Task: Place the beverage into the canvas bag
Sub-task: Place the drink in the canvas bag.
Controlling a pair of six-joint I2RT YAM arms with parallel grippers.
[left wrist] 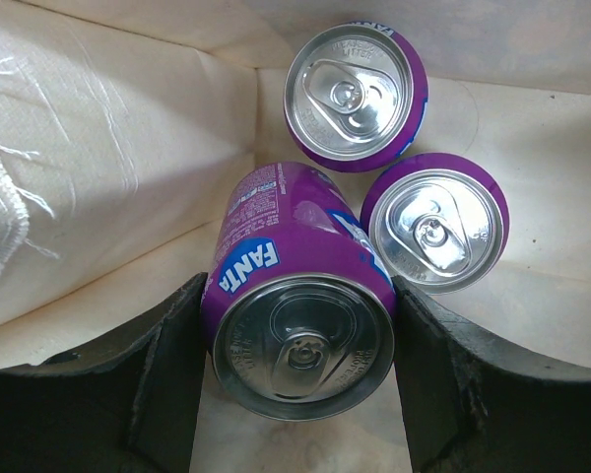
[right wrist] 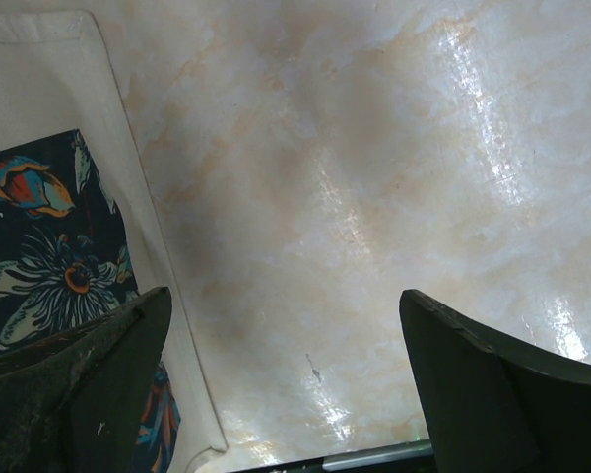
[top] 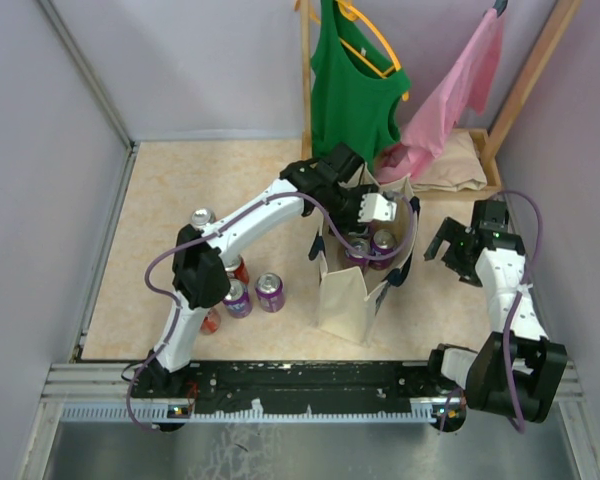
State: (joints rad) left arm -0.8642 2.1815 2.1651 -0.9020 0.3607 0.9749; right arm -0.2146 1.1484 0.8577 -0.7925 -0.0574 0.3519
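Note:
The cream canvas bag point(top: 345, 290) stands open mid-table with navy handles. My left gripper point(top: 380, 210) reaches into its mouth and is shut on a purple Fanta can point(left wrist: 295, 296), fingers pressed on both sides, held just above the bag's floor point(left wrist: 532, 296). Two more purple cans point(left wrist: 355, 94) point(left wrist: 435, 232) stand upright inside, also showing in the top view point(top: 357, 250) point(top: 383, 242). My right gripper point(top: 448, 250) is open and empty over bare table point(right wrist: 286, 345), just right of the bag, whose floral-printed side point(right wrist: 39, 246) shows at its left.
Loose cans stand left of the bag: two purple point(top: 270, 292) point(top: 237, 298), two red ones point(top: 238, 268), another point(top: 202, 218) behind the left arm. A green tank top point(top: 355, 90) and pink garment point(top: 450, 95) hang on a wooden rack behind; folded beige cloth point(top: 450, 165) lies below.

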